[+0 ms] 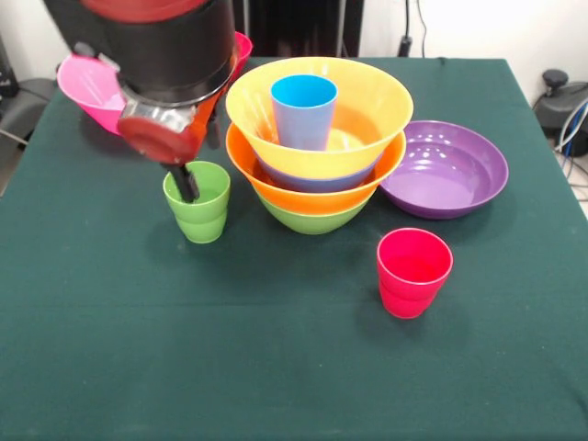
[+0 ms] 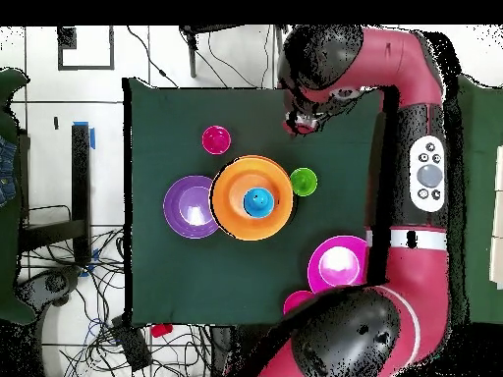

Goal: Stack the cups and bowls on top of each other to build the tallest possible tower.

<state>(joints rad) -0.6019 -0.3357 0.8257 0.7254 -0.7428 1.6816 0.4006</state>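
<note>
The tower [image 1: 315,147] stands mid-table: a green bowl as base, orange rims above, a yellowish bowl on top with the light blue cup [image 1: 303,110] upright inside it (nesting keeps the pile steady). Left of it the gripper [image 1: 186,182] hovers open, above and behind the green cup [image 1: 199,201]. The red cup [image 1: 413,272] waits nearer, the purple bowl [image 1: 446,169] just right of the tower, the pink bowl [image 1: 89,90] far left.
</note>
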